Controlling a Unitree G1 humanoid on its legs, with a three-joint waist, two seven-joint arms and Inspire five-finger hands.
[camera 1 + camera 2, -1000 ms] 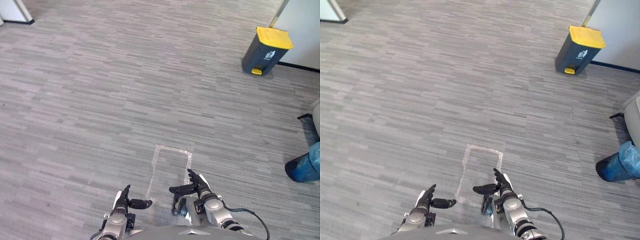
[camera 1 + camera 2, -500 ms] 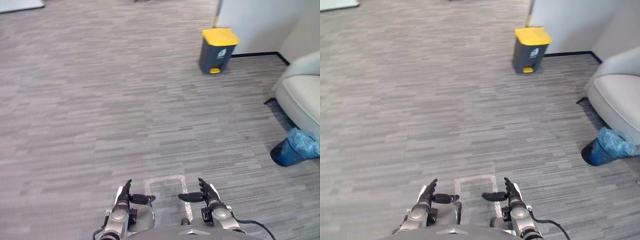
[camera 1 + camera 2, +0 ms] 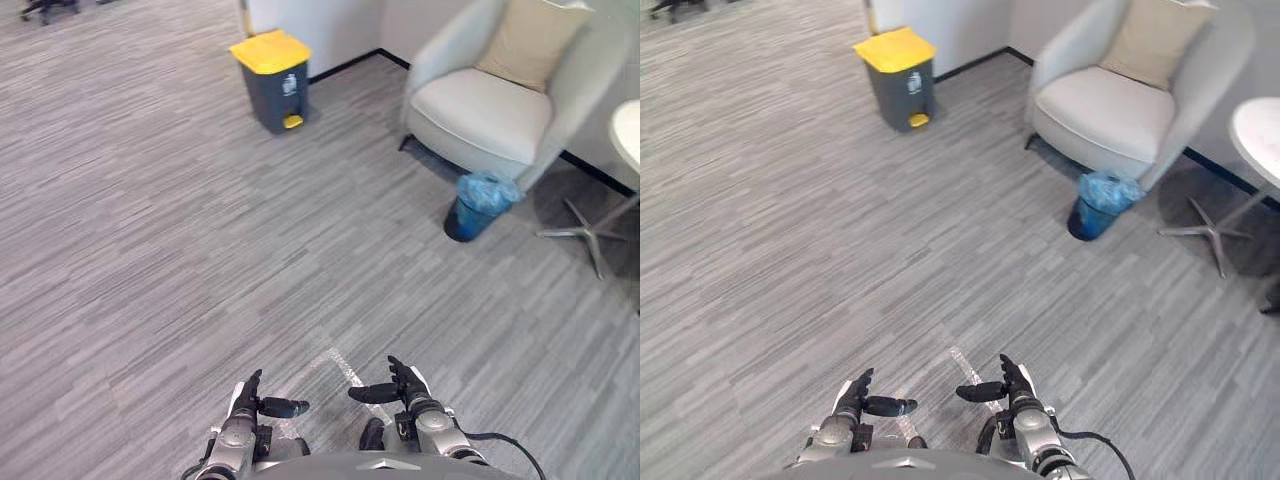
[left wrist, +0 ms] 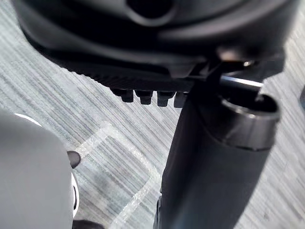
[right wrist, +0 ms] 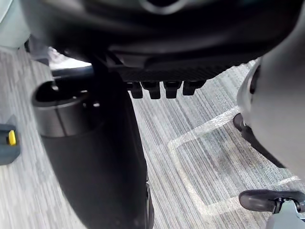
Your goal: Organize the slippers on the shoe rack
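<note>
- Left eye view: both hands hang low in front of the robot. The left hand [image 3: 250,400] and right hand [image 3: 405,385] are each spread with the thumb pointing inward, and each is empty. Ahead there is grey floor [image 3: 150,220], a yellow-lidded bin [image 3: 270,78], an armchair [image 3: 490,110] with a cushion [image 3: 525,40], and a blue-bagged bucket [image 3: 478,205] at its foot. I cannot tell from here where the slippers or the shoe rack are. The main risk, as I judge it, is walking on with no target and ending up at the furniture.
- Right eye view: the scene is the same, but more of the round table [image 3: 1262,135] and its splayed base shows on the robot's right. A step that way could catch a leg on the base or knock over the bucket.
- Left wrist view: the fingertips [image 4: 143,97] sit in a straight row beside the thumb, with nothing between them. Below them is the tape outline [image 4: 109,138] on the floor, which looks faint from the head.
- Right wrist view: the fingers are again straight and hold nothing. The tape shows here as a fuller rectangle, and a corner of the bin with its yellow pedal sits at the edge. If the outline marks a standing spot, drifting off it could upset a later reach.
</note>
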